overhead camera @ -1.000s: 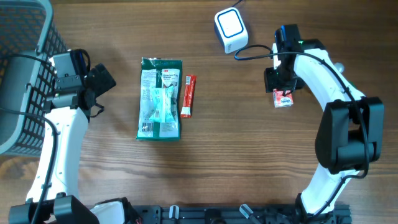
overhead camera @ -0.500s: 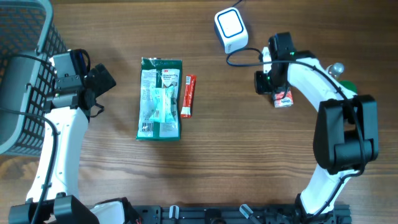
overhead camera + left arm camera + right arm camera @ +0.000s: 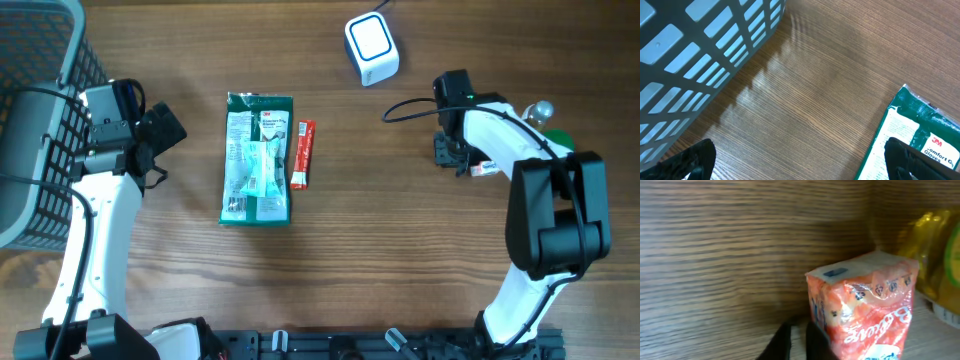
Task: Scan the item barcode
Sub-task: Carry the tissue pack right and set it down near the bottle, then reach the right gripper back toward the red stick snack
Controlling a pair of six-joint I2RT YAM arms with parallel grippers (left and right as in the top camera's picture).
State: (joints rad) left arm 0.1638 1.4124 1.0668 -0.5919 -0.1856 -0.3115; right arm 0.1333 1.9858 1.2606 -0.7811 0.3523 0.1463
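A small orange snack packet (image 3: 865, 310) sits on the wood table, just right of my right gripper (image 3: 799, 330). The gripper's dark fingers are shut together beside the packet, with nothing between them. From overhead only a sliver of the packet (image 3: 483, 168) shows past my right gripper (image 3: 452, 152). The white scanner (image 3: 371, 47) stands at the back of the table. My left gripper (image 3: 800, 160) hangs open over bare wood, next to a green gloves pack (image 3: 920, 135). Overhead, that left gripper (image 3: 165, 130) is left of the gloves pack (image 3: 257, 158).
A thin red stick packet (image 3: 303, 154) lies along the right side of the gloves pack. A grey basket (image 3: 30, 120) fills the far left. A yellow-green item (image 3: 940, 255) lies right behind the orange packet. A black cable (image 3: 410, 105) loops from my right arm.
My right gripper has closed and shifted slightly toward the front. The orange packet has ended up to its right instead of under it. The left arm has not moved.
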